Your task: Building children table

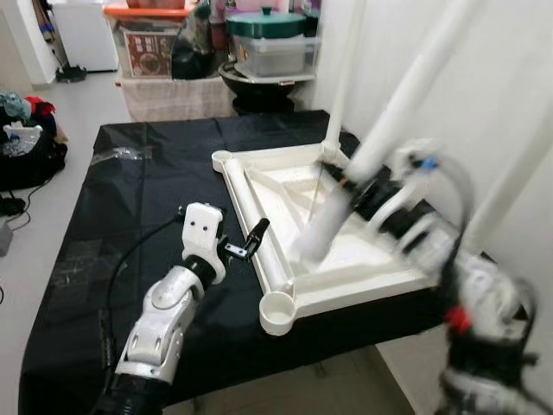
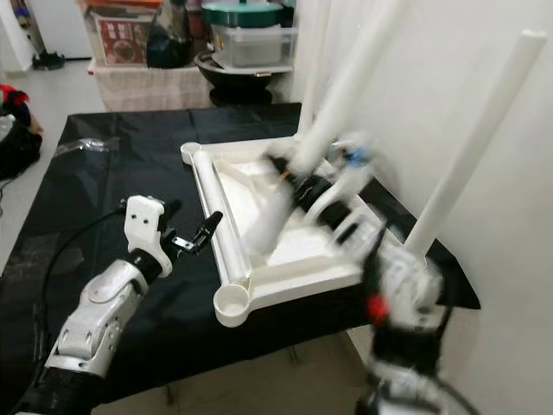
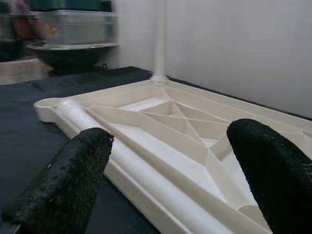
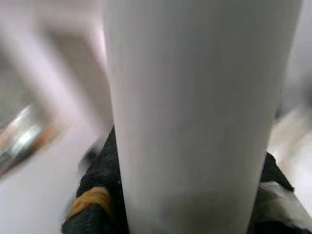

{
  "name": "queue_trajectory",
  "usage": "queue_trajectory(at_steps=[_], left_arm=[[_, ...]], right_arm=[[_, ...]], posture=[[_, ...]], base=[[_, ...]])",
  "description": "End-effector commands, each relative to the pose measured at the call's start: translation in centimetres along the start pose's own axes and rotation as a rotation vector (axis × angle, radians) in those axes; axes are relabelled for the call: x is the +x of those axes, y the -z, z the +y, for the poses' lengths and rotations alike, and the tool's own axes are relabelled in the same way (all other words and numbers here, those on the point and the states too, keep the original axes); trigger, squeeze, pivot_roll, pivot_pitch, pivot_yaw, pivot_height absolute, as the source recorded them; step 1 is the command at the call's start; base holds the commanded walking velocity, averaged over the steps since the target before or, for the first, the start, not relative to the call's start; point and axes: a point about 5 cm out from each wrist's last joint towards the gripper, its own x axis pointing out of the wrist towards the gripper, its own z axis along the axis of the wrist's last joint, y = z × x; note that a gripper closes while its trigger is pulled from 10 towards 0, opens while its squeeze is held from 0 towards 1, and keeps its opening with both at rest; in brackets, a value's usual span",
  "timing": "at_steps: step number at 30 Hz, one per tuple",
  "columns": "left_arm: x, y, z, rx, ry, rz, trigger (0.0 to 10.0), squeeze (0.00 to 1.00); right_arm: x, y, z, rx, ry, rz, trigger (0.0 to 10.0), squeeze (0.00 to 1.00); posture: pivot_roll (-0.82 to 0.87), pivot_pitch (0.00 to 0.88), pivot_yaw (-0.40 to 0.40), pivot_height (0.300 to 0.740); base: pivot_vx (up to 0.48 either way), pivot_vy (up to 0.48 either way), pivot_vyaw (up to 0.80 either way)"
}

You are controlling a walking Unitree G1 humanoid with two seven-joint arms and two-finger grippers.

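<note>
Meanwhile, white tabletop laid upside down on black cloth, near wall. Two white legs already stood upright in far corner sockets and right-hand corner. Third leg gripped by right gripper, blurred, held slanted over tabletop's underside. Left gripper held just beside tabletop's left rim, fingers spread wide, nothing between them. Empty socket seen at near corner.

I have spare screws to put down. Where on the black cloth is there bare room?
Bare black cloth lies left of the upturned white tabletop, beyond the left gripper. The right side is crowded: the right gripper swings a white leg.
</note>
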Motion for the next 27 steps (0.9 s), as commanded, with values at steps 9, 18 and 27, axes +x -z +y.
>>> queue_trajectory(at_steps=[9,18,27], left_arm=[[-0.1,0.3,-0.1,0.0,0.0,0.01,10.0,0.0],[-0.2,0.4,0.0,0.001,-0.004,0.012,10.0,0.0],[-0.2,0.5,0.0,0.006,-0.005,0.016,10.0,0.0]], right_arm=[[-2.7,7.9,3.3,0.096,-0.11,0.261,10.0,0.0],[-2.6,8.1,4.3,0.045,-0.224,0.307,10.0,0.0],[-2.3,7.4,4.4,-0.116,-0.234,0.248,10.0,0.0]], posture=[[0.02,0.0,-0.081,0.74],[0.02,0.0,-0.083,0.74],[0.03,0.0,-0.086,0.74]], base=[[0.0,0.0,0.0],[0.0,0.0,0.0],[0.0,0.0,0.0]])
